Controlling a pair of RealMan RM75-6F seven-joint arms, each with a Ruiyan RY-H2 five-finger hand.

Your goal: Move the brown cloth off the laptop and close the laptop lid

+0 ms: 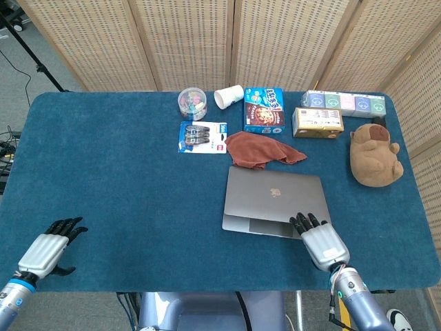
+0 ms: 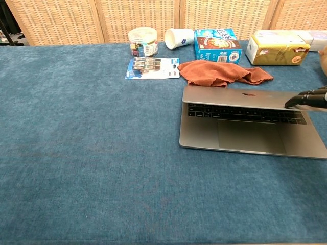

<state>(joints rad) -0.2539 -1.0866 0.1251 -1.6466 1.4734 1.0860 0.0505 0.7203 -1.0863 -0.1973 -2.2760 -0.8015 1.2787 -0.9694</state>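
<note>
The grey laptop point(image 1: 274, 193) sits at the table's front right with its lid tilted low over the base. In the chest view the laptop point(image 2: 240, 135) still shows its keyboard and trackpad under the lid. My right hand point(image 1: 320, 241) reaches to the lid's front right edge, and its dark fingertips point(image 2: 306, 99) touch that edge, holding nothing. The brown cloth point(image 1: 258, 148) lies crumpled on the table just behind the laptop, off the lid; the chest view shows the cloth point(image 2: 219, 72) too. My left hand point(image 1: 48, 249) rests empty on the table at the front left.
Behind the cloth stand a blue snack box point(image 1: 264, 110), a tipped paper cup point(image 1: 229, 96), a round jar point(image 1: 192, 103) and a blister pack point(image 1: 202, 136). A yellow box point(image 1: 318, 122) and a brown plush toy point(image 1: 374, 155) sit at the right. The blue table point(image 1: 124, 179) spreads left.
</note>
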